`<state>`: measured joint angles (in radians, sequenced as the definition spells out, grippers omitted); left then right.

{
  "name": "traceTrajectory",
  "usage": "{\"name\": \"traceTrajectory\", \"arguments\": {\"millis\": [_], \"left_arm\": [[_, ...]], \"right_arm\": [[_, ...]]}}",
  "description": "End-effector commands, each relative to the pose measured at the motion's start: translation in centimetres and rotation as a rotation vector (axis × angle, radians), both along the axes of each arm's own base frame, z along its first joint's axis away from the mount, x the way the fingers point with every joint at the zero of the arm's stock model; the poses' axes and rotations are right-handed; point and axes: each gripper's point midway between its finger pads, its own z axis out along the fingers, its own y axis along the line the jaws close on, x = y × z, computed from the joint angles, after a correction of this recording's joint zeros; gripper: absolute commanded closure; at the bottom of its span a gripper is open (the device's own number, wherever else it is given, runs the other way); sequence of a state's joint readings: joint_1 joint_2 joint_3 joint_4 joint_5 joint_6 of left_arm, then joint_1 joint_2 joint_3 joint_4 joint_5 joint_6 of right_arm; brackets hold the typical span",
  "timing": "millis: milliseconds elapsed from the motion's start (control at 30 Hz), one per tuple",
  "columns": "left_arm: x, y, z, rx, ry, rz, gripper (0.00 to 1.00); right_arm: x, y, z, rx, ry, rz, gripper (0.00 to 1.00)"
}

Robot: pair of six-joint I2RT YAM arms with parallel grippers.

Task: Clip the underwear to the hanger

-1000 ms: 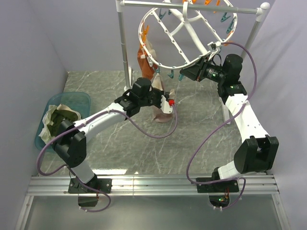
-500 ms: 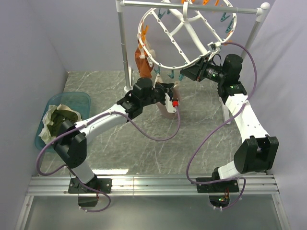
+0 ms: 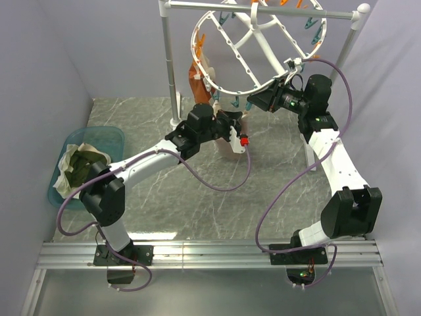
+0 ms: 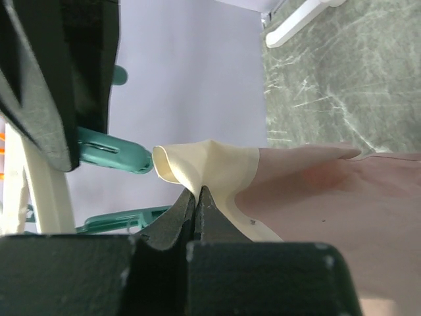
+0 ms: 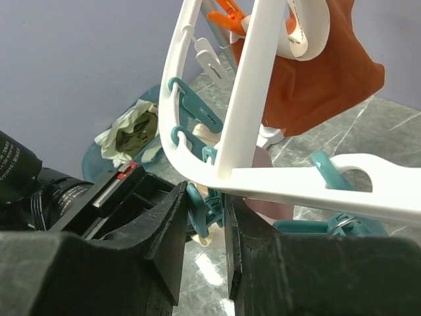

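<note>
The white oval hanger (image 3: 217, 84) hangs tilted from the top rail, with teal and orange pegs on its rim. My left gripper (image 3: 238, 120) is shut on the pale waistband (image 4: 210, 161) of the pinkish-beige underwear (image 4: 322, 197). It holds that edge up just under the hanger's lower rim, next to a teal peg (image 4: 115, 156). The rest of the cloth (image 3: 230, 143) hangs down. My right gripper (image 5: 207, 197) is shut on a teal peg (image 5: 202, 209) under the hanger's rim (image 5: 243, 99), squeezing it between both fingers. The waistband's tip shows just below that peg.
A rust-orange garment (image 5: 316, 79) is clipped at the hanger's far left side. The white pole stand (image 3: 172, 66) rises behind the left arm. A teal bin (image 3: 112, 138) with olive-green cloth (image 3: 84, 164) sits at the left. Lavender-grey walls close in on both sides.
My left gripper has lifted the underwear up and to the right, towards the hanger's lower rim. The right gripper has stayed on its peg.
</note>
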<state>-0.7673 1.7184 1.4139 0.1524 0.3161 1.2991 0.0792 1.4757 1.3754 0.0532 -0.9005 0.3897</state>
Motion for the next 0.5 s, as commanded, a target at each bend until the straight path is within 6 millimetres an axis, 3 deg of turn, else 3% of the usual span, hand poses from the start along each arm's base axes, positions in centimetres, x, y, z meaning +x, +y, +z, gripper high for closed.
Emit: {"name": "traceTrajectory", "arguments": {"millis": [0, 467], "left_arm": [[-0.18, -0.71, 2.46, -0.026, -0.047, -0.026, 1.00], [-0.12, -1.07, 2.82, -0.039, -0.041, -0.029, 0.99]], "right_arm": [[-0.40, 0.05, 0.53, -0.020, -0.020, -0.009, 1.00], [-0.29, 0.16, 0.00, -0.063, -0.062, -0.009, 1.00]]}}
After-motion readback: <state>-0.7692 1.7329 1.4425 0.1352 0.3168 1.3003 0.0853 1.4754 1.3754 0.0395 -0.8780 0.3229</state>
